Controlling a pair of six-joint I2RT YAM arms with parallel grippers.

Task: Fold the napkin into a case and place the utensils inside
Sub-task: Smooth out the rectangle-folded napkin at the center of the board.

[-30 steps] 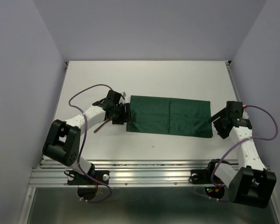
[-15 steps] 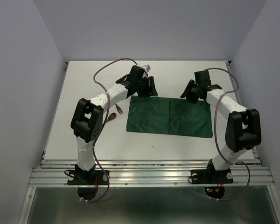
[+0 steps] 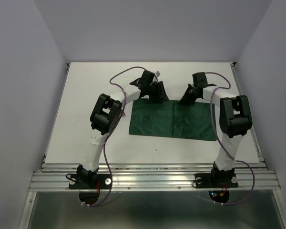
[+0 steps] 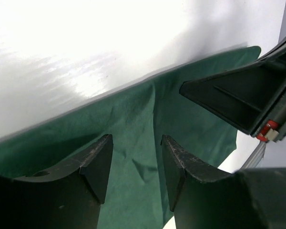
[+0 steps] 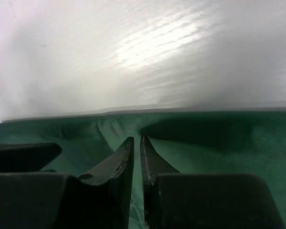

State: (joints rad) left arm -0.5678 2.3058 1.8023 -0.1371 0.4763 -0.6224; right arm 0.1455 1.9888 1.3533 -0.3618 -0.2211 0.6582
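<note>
Left jaws spread, right jaws pressed almost together, both at far edge of green napkin (image 3: 172,119) on counter (image 3: 81,95).

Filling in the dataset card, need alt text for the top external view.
Two white robot arms reach across a white table, the left gripper and the right gripper close together at the far edge of a dark green napkin. The napkin lies flat as a wide rectangle with a crease down its middle.
</note>
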